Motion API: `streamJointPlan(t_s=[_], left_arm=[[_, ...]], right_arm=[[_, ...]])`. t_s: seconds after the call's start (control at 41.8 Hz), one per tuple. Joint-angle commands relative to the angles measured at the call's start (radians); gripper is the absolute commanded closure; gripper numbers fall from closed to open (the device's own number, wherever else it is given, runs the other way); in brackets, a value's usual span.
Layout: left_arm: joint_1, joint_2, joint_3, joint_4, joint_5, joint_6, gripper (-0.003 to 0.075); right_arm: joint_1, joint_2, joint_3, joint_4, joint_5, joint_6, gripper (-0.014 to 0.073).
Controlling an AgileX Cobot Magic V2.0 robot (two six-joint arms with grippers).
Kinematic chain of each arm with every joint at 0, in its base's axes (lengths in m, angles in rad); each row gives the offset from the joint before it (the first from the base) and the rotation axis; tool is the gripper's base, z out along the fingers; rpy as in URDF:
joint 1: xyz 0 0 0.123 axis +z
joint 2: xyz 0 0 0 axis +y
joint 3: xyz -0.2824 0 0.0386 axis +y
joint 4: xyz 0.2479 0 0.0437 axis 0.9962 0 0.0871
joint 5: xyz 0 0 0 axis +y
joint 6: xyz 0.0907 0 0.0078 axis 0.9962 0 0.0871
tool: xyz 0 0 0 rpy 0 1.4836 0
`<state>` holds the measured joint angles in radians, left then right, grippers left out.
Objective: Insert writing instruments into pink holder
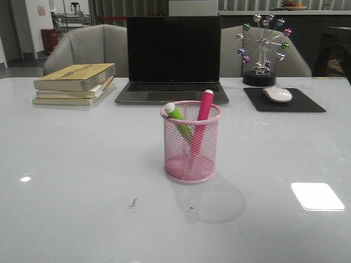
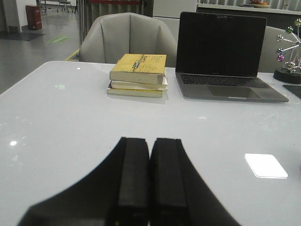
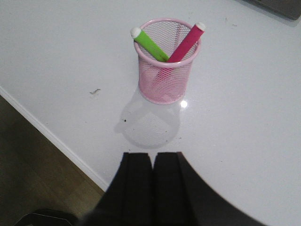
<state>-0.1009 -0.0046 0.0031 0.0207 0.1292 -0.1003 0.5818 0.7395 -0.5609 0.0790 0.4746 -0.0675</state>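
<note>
The pink wire-mesh holder [image 1: 191, 143] [image 3: 166, 66] stands upright in the middle of the white table. Both pens stand inside it, leaning on the rim with whitish tips up: the lime green pen [image 1: 178, 119] [image 3: 149, 44] on the left, the magenta pink pen [image 1: 202, 116] [image 3: 186, 42] on the right. My right gripper [image 3: 153, 155] is shut and empty, held back from the holder over the table's near edge. My left gripper [image 2: 150, 141] is also shut and empty above bare table; the holder is out of its view. Neither gripper shows in the front view.
At the back stand a stack of books [image 1: 75, 83] [image 2: 138, 74] on the left, an open laptop [image 1: 173, 57] [image 2: 222, 54] in the middle, and a mouse [image 1: 277, 94] on a black pad with a ball ornament [image 1: 264, 46] on the right. The table edge [image 3: 51, 137] runs near my right gripper.
</note>
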Motion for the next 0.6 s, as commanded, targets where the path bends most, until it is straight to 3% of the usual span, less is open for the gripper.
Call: streamJointPlan(t_s=[0.0, 0.192, 0.575], left_arm=[[-0.006, -0.019, 0.007, -0.012, -0.124, -0.007, 0.0629], [-0.006, -0.019, 0.007, -0.068, -0.168, 0.106, 0.0629], [-0.006, -0.019, 0.007, -0.07, -0.19, 0.106, 0.0629]], right_arm=[[-0.004, -0.006, -0.027, -0.009, -0.069, -0.006, 0.0543], [-0.004, -0.006, -0.027, -0.009, -0.069, -0.006, 0.0543], [-0.004, -0.006, -0.027, -0.009, -0.069, -0.006, 0.0543]])
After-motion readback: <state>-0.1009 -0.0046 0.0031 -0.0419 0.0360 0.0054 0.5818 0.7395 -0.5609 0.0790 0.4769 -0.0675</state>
